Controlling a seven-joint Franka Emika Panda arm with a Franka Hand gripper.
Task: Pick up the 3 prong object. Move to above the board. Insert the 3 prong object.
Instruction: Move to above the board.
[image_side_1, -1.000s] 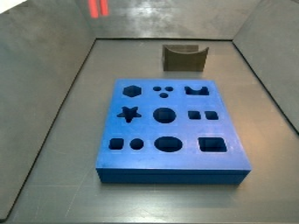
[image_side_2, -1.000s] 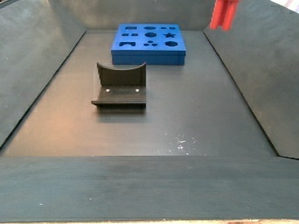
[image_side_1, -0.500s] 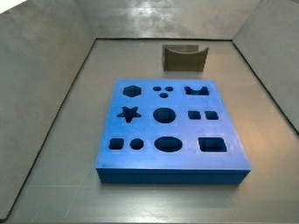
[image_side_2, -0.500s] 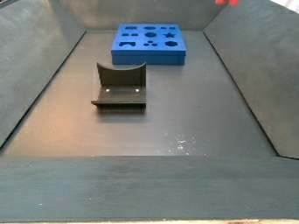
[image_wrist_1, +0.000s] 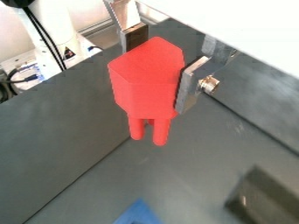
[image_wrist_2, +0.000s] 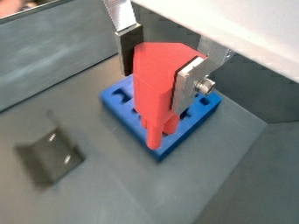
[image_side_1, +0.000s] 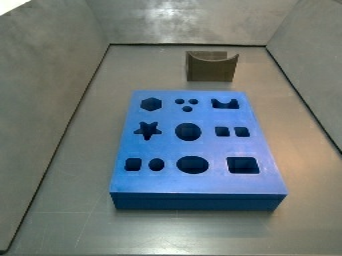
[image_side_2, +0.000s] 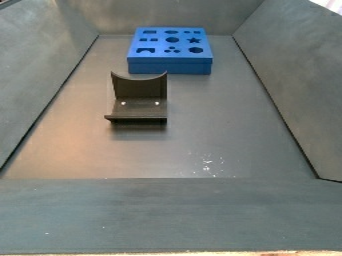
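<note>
One 3 prong object (image_wrist_1: 145, 83), red, clamped at its blocky top between the two silver fingers (image_wrist_1: 193, 80) of the gripper (image_wrist_1: 162, 63), prongs pointing down, only two of them countable in a wrist view; held in the air, with nothing touching below. Seen under it in a wrist view one blue board (image_wrist_2: 163, 136); in both side views lying flat on the grey tray floor (image_side_1: 67, 190), at centre (image_side_1: 197, 147) or at upper middle (image_side_2: 170, 50), with thirteen dark holes. Also one dark fixture (image_side_2: 136, 98) at left of centre, well apart from the board; gripper itself out of both side views.
</note>
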